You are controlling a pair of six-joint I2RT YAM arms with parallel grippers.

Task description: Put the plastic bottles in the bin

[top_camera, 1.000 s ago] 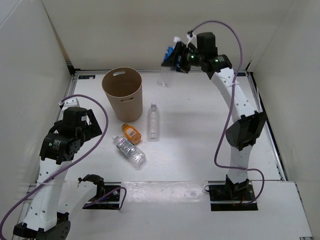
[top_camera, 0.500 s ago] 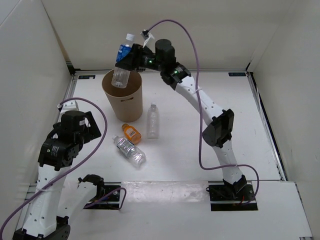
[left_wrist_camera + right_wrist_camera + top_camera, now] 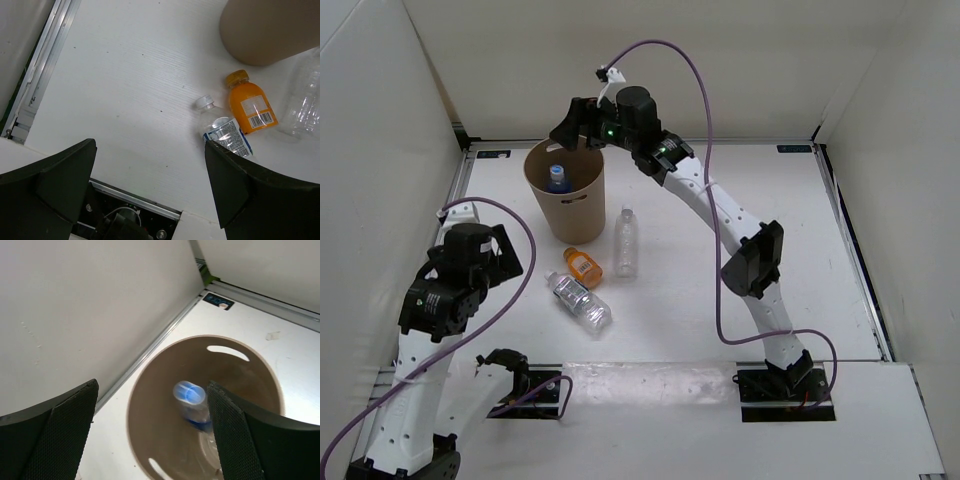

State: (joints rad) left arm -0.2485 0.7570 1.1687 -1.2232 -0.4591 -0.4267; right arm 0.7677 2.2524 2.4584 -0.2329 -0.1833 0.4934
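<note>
The bin (image 3: 582,218) holds one bottle (image 3: 192,402), blurred and blue on top. Over the bin's rim the right gripper (image 3: 578,130) hangs spread and empty. The left gripper (image 3: 150,175), well apart from the bin, gapes empty. Beside the bin lie a clear bottle (image 3: 626,243), a blue-labelled bottle (image 3: 582,301) and an orange bottle (image 3: 583,264).

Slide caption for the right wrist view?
Open right gripper above the round tan bin, with a blurred blue-labelled plastic bottle inside it.

Bright, even light, soft shadows; motion blur on the bottle (image 3: 192,401) inside the bin (image 3: 150,432).
</note>
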